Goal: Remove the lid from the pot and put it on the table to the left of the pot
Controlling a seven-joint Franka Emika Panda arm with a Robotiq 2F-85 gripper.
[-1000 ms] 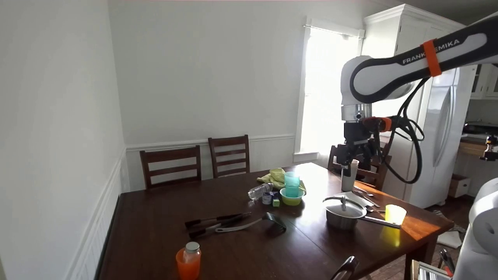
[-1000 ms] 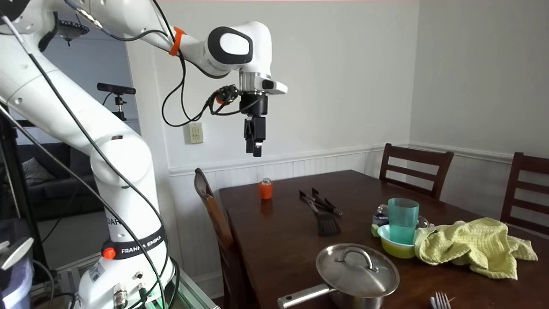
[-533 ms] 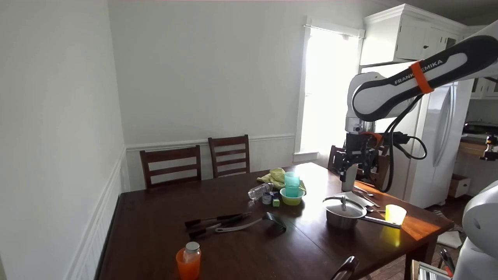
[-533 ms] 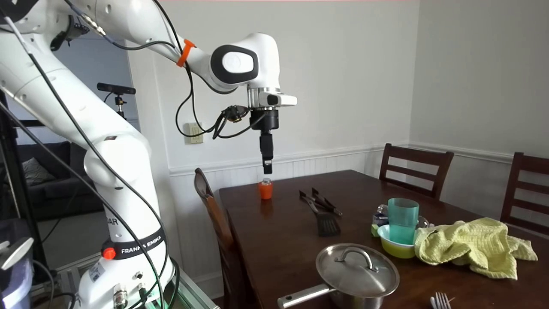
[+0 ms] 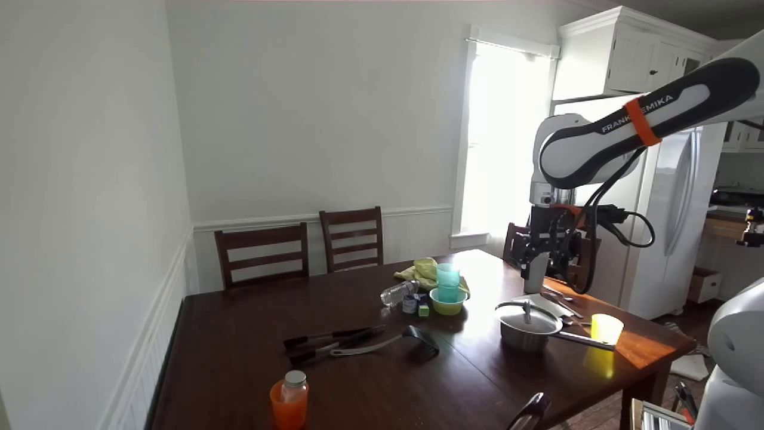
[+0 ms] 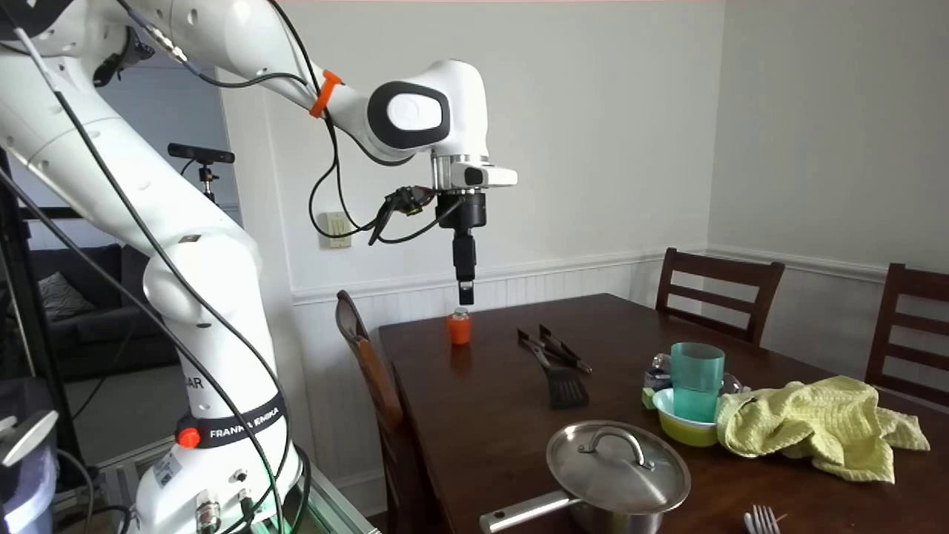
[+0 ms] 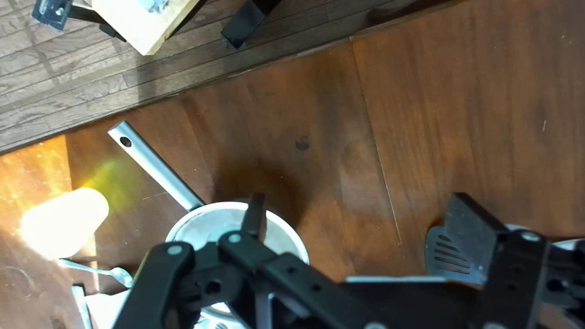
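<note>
The lid (image 6: 615,467) sits on the pot (image 6: 623,522), with its arched metal handle up. Both exterior views show the lid (image 5: 525,321) and the silvery pot (image 5: 525,341) near the table's edge. The table (image 5: 239,322) is dark brown wood. My gripper (image 6: 465,293) hangs in the air above the table, apart from the pot. In the wrist view the gripper (image 7: 361,201) is open with nothing between its fingers. There the lid (image 7: 201,228) is at lower left, partly hidden by the left finger. The pot's long handle points to upper left.
A slotted spatula (image 6: 567,389) and tongs (image 6: 563,345) lie on the table. An orange cup (image 6: 460,328) holds a jar. A green cup (image 6: 697,378) stands in a bowl beside a yellow cloth (image 6: 815,426). A yellow cup (image 5: 606,328) and cutlery (image 7: 121,276) lie near the pot.
The arm has come down, and the gripper has turned about its vertical axis, mostly in the first half second. Since then it has shifted only slightly. The pot and lid have not moved.
</note>
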